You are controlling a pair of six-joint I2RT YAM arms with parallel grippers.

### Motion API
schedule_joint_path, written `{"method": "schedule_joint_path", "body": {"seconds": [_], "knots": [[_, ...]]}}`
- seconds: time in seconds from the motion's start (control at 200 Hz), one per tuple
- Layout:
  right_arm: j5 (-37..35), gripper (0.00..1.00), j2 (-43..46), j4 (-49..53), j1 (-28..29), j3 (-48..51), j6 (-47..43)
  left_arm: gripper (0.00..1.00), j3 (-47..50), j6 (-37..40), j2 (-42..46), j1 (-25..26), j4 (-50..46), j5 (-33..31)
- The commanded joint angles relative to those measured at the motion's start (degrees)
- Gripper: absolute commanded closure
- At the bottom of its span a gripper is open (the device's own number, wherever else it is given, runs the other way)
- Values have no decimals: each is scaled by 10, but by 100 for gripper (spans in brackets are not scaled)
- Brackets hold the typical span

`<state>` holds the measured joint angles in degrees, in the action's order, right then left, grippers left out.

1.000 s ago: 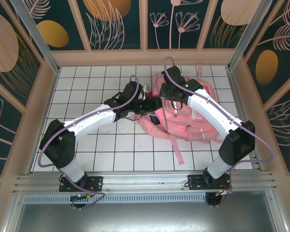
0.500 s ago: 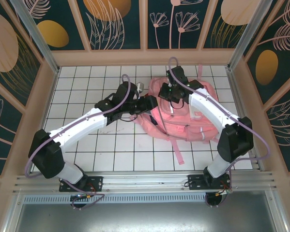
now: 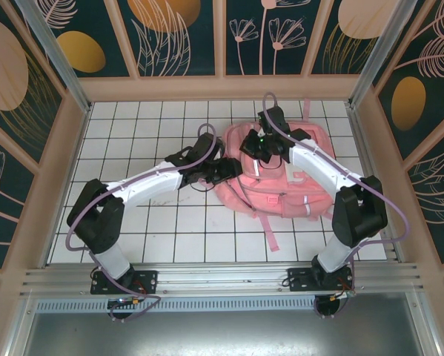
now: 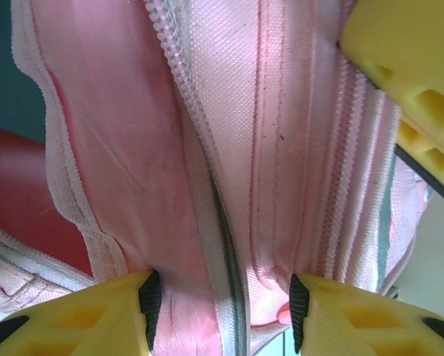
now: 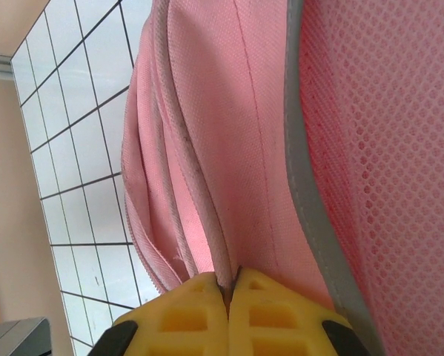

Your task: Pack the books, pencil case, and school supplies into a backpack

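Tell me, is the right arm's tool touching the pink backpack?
Touching. The right wrist view shows the right tool pinched shut on a fold of the backpack fabric, with no gap between them.

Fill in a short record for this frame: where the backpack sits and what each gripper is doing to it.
backpack: pink, lying on the white tiled table, right of centre
left gripper: straddles a fold of backpack fabric with a zipper line running through it; unclear whether it is clamped
right gripper: shut, pinching a thin edge of the backpack fabric
arms: both reach to the backpack's left part
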<state>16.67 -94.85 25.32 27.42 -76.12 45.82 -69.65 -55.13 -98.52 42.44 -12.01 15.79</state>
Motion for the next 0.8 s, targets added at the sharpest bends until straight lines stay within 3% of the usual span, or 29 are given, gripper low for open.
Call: {"method": "schedule_joint_path", "body": {"seconds": [0.0,0.195,0.37,0.52,0.701,0.796], "knots": [[49,100,21,-63,6,-1,23,51,-18,10,-26,1,1,2],[58,100,34,-63,3,-5,28,60,-17,23,-43,0,-4,-14],[53,100,47,-56,-11,-4,20,83,2,26,-30,0,5,-22],[69,100,57,-61,-48,6,22,100,58,23,34,0,80,-19],[100,100,73,-71,-86,-3,34,100,183,-12,110,0,258,-18],[116,100,81,-70,-100,-14,40,100,212,-18,120,0,302,-27]]}}
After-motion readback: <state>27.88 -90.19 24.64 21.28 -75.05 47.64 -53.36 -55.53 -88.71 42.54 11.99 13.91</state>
